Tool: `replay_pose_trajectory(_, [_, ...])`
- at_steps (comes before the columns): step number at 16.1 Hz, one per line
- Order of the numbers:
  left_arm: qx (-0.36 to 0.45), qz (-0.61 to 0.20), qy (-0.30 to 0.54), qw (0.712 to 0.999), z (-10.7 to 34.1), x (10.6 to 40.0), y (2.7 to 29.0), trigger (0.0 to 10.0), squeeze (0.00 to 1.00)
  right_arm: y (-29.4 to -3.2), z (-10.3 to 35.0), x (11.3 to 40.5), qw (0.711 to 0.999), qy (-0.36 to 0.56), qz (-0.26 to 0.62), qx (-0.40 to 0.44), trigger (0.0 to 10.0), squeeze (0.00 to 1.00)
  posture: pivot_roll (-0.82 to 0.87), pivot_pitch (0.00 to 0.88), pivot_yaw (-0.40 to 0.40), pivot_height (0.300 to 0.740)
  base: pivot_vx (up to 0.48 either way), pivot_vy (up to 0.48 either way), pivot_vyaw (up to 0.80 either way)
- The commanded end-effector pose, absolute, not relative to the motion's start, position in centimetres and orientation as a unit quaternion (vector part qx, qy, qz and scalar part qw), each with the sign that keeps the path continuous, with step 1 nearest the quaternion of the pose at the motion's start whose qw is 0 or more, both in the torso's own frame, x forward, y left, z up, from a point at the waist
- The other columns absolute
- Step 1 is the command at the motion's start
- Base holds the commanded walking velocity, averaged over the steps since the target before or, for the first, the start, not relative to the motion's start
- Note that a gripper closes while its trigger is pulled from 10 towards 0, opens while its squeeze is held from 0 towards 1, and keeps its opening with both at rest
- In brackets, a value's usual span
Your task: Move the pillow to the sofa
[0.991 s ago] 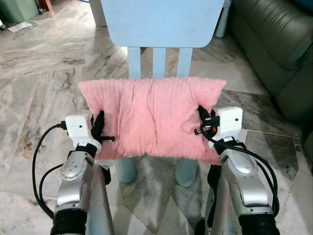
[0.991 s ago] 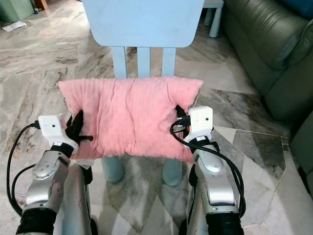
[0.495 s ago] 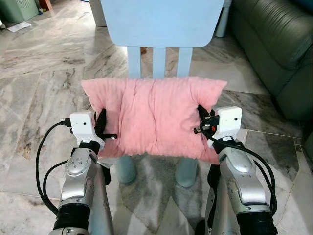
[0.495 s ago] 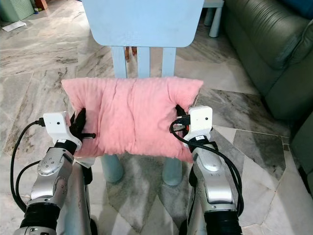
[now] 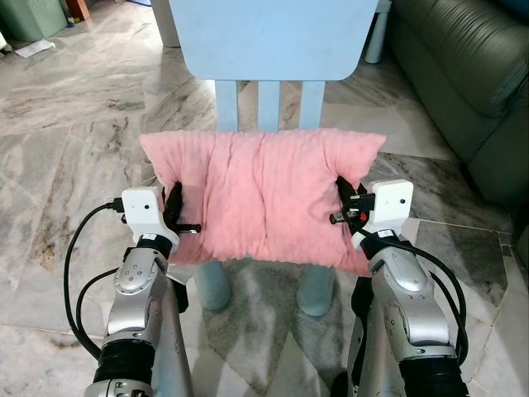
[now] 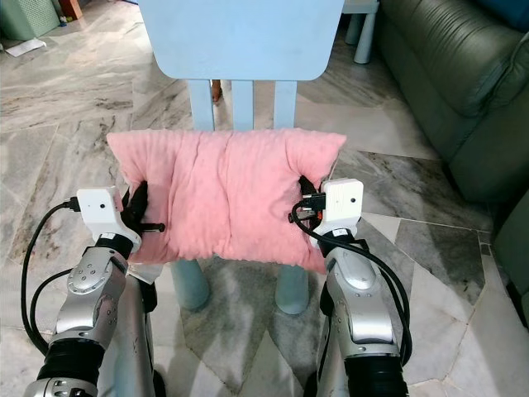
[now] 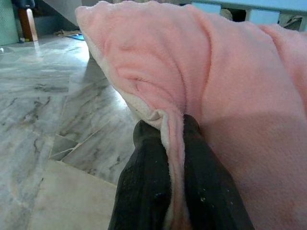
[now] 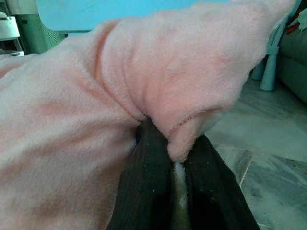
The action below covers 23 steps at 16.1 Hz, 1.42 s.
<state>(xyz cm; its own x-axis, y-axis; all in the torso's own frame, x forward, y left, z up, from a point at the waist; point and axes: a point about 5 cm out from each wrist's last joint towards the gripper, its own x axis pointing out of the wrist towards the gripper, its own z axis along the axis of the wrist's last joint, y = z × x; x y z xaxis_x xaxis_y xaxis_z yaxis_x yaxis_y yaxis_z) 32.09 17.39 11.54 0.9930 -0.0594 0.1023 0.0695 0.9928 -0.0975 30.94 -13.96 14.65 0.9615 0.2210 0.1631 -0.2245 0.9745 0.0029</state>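
Both grippers are closed on the 1 pink pillow (image 5: 263,198), each on 1 side edge. At the left gripper (image 7: 169,143) the 2 black fingers (image 7: 144,182) are pressed together with only a thin fold of the pillow seam between them. At the right gripper (image 8: 176,148) it is the same: 2 fingers (image 8: 148,187) nearly together, with a pinch of the pink cloth between them.

The pillow is held between the 2 silver arms, in front of 1 light blue chair (image 5: 273,33). The chair back with 3 slats stands behind it, and 2 chair legs are visible below it. I cannot tell if the pillow touches the seat. 1 dark green sofa (image 5: 463,74) stands at the right on the marble floor (image 5: 74,141), apart from the pillow.
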Motion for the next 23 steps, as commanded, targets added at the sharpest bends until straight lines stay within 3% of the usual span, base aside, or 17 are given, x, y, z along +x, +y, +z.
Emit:
replay_pose_trajectory(1, [-0.043,-0.034,-0.055,0.997,11.88,32.35,17.44,10.0,0.00,-13.96,15.36,31.16,0.989,-0.098,0.108,0.016,10.0,0.00,-0.09,0.000,0.034,0.358,0.000,0.000,0.00])
replay_pose_trajectory(8, [-0.043,-0.036,-0.058,0.997,12.07,32.78,17.36,10.0,0.00,-13.84,15.48,31.51,0.989,-0.101,0.108,0.024,10.0,0.00,-0.09,0.000,0.038,0.422,0.000,0.000,0.00])
replay_pose_trajectory(23, [-0.046,-0.041,-0.055,0.997,11.81,33.06,16.66,10.0,0.00,-13.95,15.55,31.65,0.988,-0.104,0.108,0.025,10.0,0.00,-0.10,0.000,0.041,0.609,0.000,0.000,0.00])
